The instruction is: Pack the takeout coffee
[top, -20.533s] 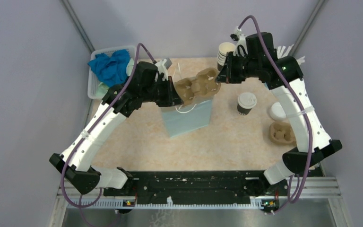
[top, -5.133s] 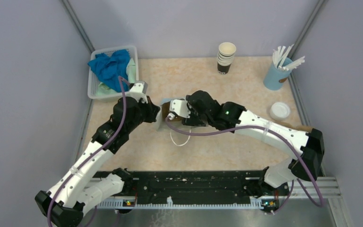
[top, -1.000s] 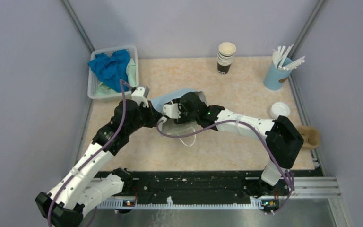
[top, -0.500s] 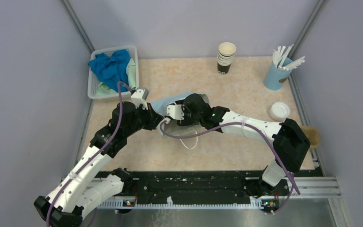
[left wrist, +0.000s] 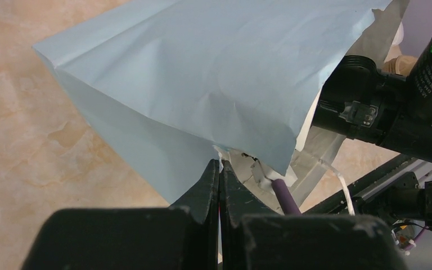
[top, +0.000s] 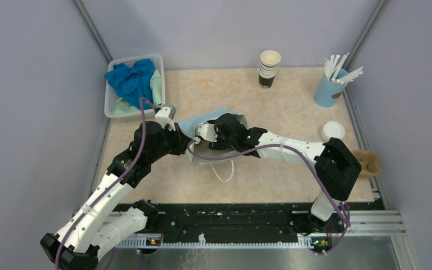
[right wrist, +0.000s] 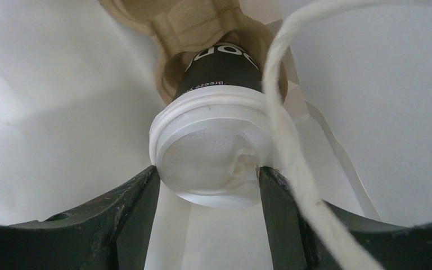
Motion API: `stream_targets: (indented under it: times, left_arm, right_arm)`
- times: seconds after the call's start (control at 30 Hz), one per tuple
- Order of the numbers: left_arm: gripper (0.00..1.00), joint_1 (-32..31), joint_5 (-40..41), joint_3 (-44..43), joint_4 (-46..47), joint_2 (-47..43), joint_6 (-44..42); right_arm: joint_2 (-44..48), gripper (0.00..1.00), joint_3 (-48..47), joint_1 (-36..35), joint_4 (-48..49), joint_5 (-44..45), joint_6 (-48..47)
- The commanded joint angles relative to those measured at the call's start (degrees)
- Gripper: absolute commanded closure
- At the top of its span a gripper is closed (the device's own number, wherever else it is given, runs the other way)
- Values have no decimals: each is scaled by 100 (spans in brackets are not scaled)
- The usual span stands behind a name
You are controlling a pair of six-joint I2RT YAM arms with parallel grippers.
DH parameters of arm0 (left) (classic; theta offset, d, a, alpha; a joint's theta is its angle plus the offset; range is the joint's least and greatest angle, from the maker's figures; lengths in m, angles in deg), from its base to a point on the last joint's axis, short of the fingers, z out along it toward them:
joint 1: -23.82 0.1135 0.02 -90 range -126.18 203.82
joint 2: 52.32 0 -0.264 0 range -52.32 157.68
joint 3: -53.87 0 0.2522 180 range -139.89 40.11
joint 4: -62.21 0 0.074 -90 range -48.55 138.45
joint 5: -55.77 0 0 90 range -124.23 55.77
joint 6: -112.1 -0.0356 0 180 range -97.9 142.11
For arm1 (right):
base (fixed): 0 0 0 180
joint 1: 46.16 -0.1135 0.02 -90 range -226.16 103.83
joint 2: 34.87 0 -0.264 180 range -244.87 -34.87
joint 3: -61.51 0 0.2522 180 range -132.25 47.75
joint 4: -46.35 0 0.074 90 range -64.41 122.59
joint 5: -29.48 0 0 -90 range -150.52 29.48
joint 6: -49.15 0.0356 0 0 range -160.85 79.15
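Note:
The takeout coffee [right wrist: 211,152], a dark cup under a white sip lid, sits in a brown pulp carrier [right wrist: 191,22] inside the light blue paper bag [top: 205,120]. In the right wrist view my right gripper [right wrist: 208,174] is shut on the lid, one finger pressing each side. White bag walls surround it, and a white handle string [right wrist: 292,140] crosses in front. From above, the right gripper's fingers are hidden in the bag's mouth. My left gripper [left wrist: 220,164] is shut on the bag's [left wrist: 202,73] edge and holds it up at the mouth.
At the back stand a stack of lidless cups [top: 269,67] and a blue cup of stirrers [top: 329,90]. A loose white lid [top: 333,130] and a spare carrier [top: 368,162] lie at the right edge. A basket with a blue cloth [top: 132,79] sits back left.
The right wrist has edged slightly left inside the bag, and its elbow swung out and back. The bag's handle string now hangs lower. Both grips are unchanged.

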Motion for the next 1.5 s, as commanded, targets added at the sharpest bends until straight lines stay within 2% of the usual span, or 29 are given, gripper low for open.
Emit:
stream_targets:
  times: [0.0, 0.23, 0.7, 1.1, 1.37, 1.4, 1.47]
  left_arm:
    - [100, -24, -36, -35, -4, -28, 50]
    - [100, -18, -88, -230, -130, 56, 126]
    - [100, -19, -731, -1035, -548, 269, 548]
    - [100, -24, -1216, -2000, -1594, 739, 1211]
    - [100, -22, -781, -2141, -2143, 837, 1749]
    - [100, -23, -689, -2147, -2164, 832, 1809]
    - [100, -22, -583, -2140, -2178, 848, 1893]
  right_arm:
    - [-277, 36, -236, -31, 40, 196, 243]
    - [-346, 36, -490, -137, -143, 481, 306]
    - [501, 36, -605, -470, -1249, 637, 973]
    - [848, 35, -1100, -615, -2913, 177, 1614]
    - [625, 17, -2061, -720, -3666, -80, 2211]
    - [635, 5, -2167, -746, -3763, -43, 2250]
    - [682, 1, -2322, -792, -3941, -23, 2315]
